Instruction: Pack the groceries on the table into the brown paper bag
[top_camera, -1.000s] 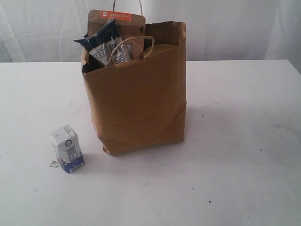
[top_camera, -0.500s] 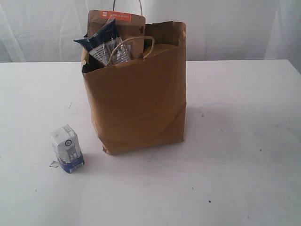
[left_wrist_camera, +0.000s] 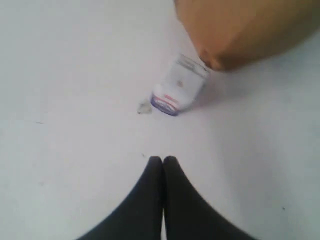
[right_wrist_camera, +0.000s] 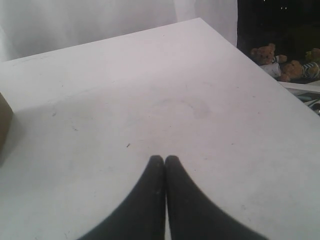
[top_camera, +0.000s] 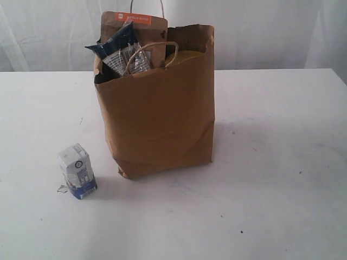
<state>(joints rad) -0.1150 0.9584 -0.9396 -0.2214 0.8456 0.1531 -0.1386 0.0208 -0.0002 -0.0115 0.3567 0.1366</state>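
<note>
The brown paper bag stands upright mid-table on the white table. Sticking out of its top are the brown orange-striped pouch and the long dark-blue packet; a yellowish rounded shape shows inside the rim. The small white-blue carton stands on the table left of the bag; the left wrist view shows the carton beyond my left gripper, which is shut and empty. My right gripper is shut and empty over bare tabletop. The can and jar are hidden.
A small scrap lies by the carton. White curtains hang behind the table. The table's far corner shows in the right wrist view, with stuffed toys past it. A bag corner sits at that view's side.
</note>
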